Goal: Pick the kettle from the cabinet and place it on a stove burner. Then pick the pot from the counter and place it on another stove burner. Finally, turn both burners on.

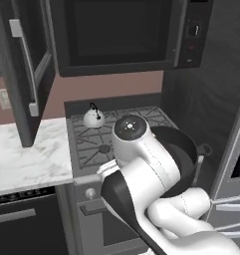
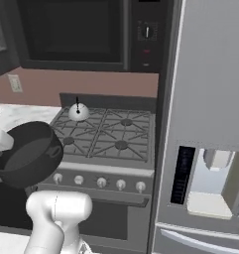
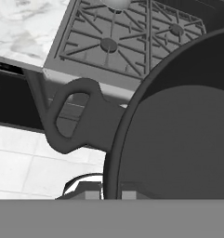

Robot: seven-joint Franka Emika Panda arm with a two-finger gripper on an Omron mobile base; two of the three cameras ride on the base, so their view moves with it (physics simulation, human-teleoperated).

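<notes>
At hand view bottom, fingers (image 3: 104, 191) clamp pot (image 3: 178, 139) rim; kettle (image 2: 78, 112) on rear-left burner.

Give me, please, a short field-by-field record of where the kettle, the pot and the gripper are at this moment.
kettle: small shiny kettle sits upright on the rear left stove burner of the gas cooktop
pot: dark pot is held in the air in front of the cooktop's left side, not yet on a burner
pot handle: loop side handle seen in the hand view
gripper: shut on the pot's rim
knobs: silver front knobs in a row, position unreadable
counter: white marble counter left of the cooktop
</notes>
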